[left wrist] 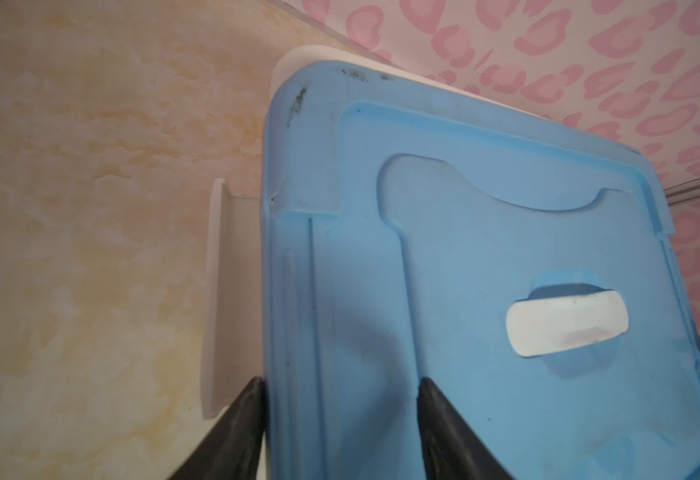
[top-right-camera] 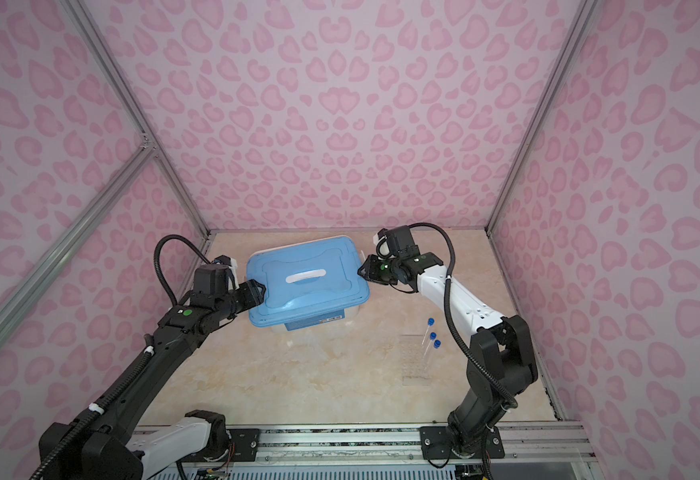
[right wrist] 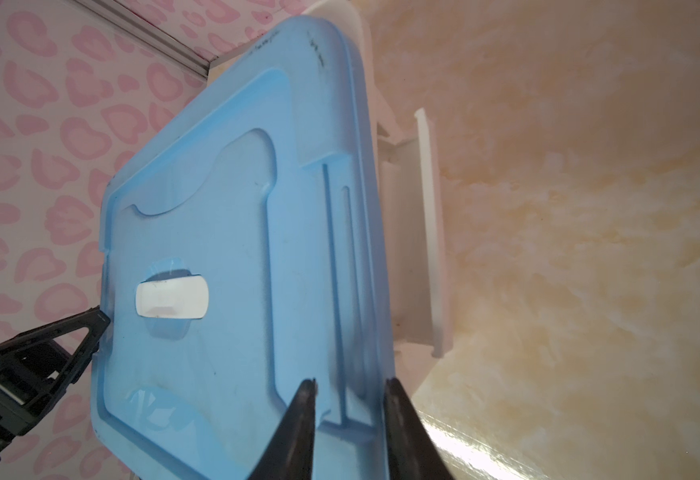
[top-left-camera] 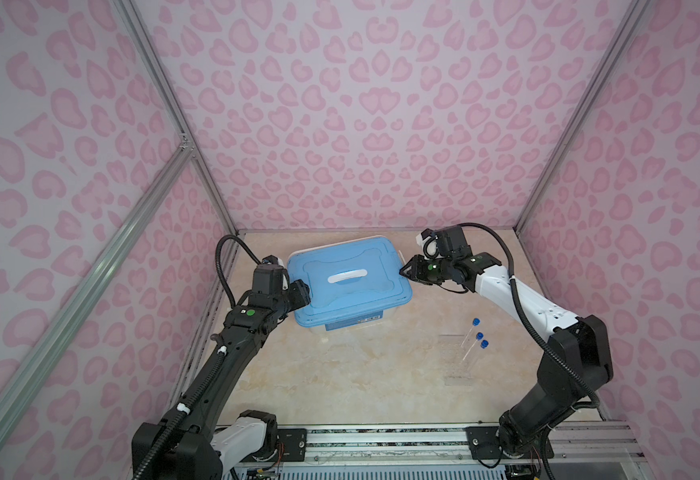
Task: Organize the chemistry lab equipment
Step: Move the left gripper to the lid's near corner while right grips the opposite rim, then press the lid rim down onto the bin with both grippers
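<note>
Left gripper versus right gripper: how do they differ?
The left gripper straddles the left rim of the blue lid, the right gripper the right rim. The left gripper's jaws stand wider than the right gripper's. Both have one finger over the lid and one outside its rim.

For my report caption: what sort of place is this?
Probably a robot test cell, not a working laboratory: pink patterned walls on metal framing, two arms bolted to a rail.
</note>
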`<state>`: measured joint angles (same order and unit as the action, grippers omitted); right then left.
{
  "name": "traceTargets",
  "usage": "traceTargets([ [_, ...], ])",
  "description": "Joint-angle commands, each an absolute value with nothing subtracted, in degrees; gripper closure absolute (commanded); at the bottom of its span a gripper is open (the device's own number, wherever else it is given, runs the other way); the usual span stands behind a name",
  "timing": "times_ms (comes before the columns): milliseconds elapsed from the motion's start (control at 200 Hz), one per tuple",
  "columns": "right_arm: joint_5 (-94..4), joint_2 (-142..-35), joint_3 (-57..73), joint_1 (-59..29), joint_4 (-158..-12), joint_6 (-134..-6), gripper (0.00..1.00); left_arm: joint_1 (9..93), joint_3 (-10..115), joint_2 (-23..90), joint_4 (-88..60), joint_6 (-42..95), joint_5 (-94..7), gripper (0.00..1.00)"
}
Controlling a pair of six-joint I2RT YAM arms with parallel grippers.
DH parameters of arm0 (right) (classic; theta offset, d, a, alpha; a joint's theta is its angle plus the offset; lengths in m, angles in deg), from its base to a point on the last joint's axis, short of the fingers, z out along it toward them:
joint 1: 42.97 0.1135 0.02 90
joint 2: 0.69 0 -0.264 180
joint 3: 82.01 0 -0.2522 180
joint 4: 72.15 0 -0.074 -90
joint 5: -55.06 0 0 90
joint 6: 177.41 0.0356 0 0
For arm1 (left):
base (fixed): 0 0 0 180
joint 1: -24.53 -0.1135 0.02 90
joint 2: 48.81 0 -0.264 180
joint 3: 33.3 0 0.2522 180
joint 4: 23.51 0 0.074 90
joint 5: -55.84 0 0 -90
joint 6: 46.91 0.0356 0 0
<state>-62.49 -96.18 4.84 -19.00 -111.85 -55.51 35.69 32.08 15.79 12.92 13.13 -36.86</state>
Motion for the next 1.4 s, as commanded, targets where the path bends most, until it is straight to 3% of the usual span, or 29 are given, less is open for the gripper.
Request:
traceTargets([
  [0,-63.3,-97.6,4.3,-18.7,-110.7,-56.0,0.70,35.4,33.3,16.2,12.7,13.4,-36.1,0.40],
  [575,-55.2,-103.0,-2.7,-17.3,-116.9,-61.4,0.73,35.4,40.2,26.1,13.8,16.5,-30.7,0.44],
  [710,-53.6,-103.9,-2.8,-17.1,-118.4,-61.7,0.74,35.3,40.8,27.8,13.9,16.6,-32.3,0.52],
  [875,-53.3,-104.4,-1.7,-17.1,-117.6,-61.6,0.74,35.3,40.0,27.8,13.1,17.3,-30.9,0.38],
  [1010,-52.7,-105.2,-1.4,-16.7,-117.8,-61.4,0.74,35.2,40.1,29.8,13.0,16.9,-32.4,0.46],
  [1395,-53.4,-102.3,1.6,-14.7,-116.6,-59.7,0.70,34.1,36.1,25.1,13.4,16.0,-31.7,0.51],
])
